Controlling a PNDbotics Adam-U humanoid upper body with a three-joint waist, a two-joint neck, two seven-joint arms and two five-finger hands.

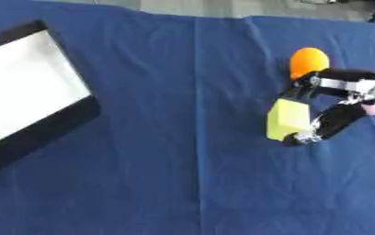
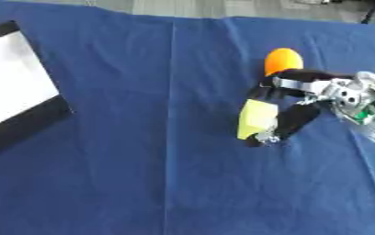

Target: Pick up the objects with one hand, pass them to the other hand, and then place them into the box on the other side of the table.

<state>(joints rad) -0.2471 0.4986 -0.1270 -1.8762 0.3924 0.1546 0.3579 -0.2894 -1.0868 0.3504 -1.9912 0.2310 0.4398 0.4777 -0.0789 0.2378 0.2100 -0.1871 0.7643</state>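
- Lying at the left edge, the box (image 1: 26, 96), black-rimmed and white inside, bears no readable writing.
- Yellow block (image 1: 286, 120), right of centre, resting between open right hand (image 2: 291, 105) fingers and thumb on the blue bench (image 1: 167, 174).
- Orange ball (image 1: 309, 61) just above it.

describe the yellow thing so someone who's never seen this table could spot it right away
Start from the blue cloth covering the table, then go to its right side, where the robot's right hand comes in. The yellow block sits between that hand's open fingers and thumb. It is pale yellow and flat-sided, unlike the round orange object just beyond it.
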